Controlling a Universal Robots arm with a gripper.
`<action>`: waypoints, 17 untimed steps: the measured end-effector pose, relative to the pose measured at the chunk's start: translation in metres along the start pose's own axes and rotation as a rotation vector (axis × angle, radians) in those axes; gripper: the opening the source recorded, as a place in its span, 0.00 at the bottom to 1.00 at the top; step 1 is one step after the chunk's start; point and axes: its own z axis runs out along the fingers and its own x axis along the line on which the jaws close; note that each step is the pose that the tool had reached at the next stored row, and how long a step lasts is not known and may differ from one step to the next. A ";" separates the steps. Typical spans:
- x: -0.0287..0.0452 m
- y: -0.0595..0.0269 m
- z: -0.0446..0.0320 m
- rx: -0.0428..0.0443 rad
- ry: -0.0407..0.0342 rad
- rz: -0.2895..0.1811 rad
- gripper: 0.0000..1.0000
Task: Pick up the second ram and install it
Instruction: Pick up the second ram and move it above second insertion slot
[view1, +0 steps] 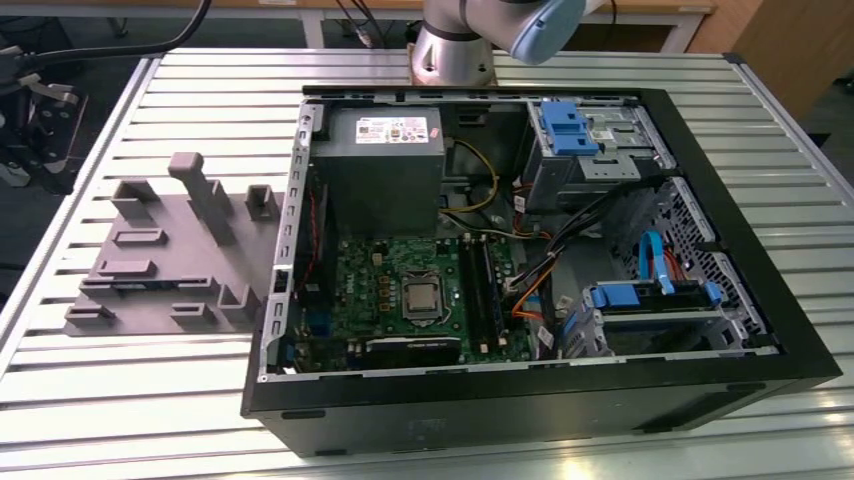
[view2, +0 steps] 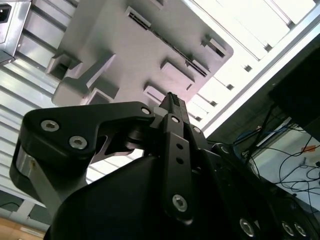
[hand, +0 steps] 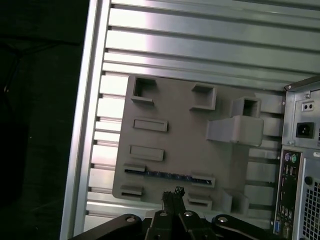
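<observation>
The second ram (hand: 167, 174) lies flat-edged in the grey fixture tray (hand: 170, 130), a thin dark stick bridged between two small holders along one edge of the tray. In the second wrist view the same stick (view2: 170, 45) runs as a narrow dark line across the tray (view2: 130, 55). Nothing is touching it.

The tool (hand: 173, 192) hangs above the tray, near the stick but apart from it, its tip over the tray's edge just beside the ram. Its two fingers are drawn together, narrow, with nothing held between them; the second wrist view shows the tool (view2: 172, 97) edge-on.

From the exterior view, the tray (view1: 160, 270) sits on the slatted metal counter (view1: 227, 90) close to the counter's edge at the exterior view's left, and a faint dark strip (view1: 123, 283) in it is probably the ram. Just beside the tray, toward the middle of the counter, lies the open computer case (view1: 534, 400) with its green motherboard (view1: 400, 290) facing up. The arm (view1: 461, 45) rises at the counter's far edge, behind the case
</observation>
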 end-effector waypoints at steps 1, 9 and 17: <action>0.0000 0.0000 0.0000 -0.0001 0.0003 -0.006 0.11; 0.0001 -0.0004 0.0001 -0.0010 0.0030 -0.067 0.11; 0.0002 -0.0011 0.0004 -0.0023 0.0065 -0.152 0.11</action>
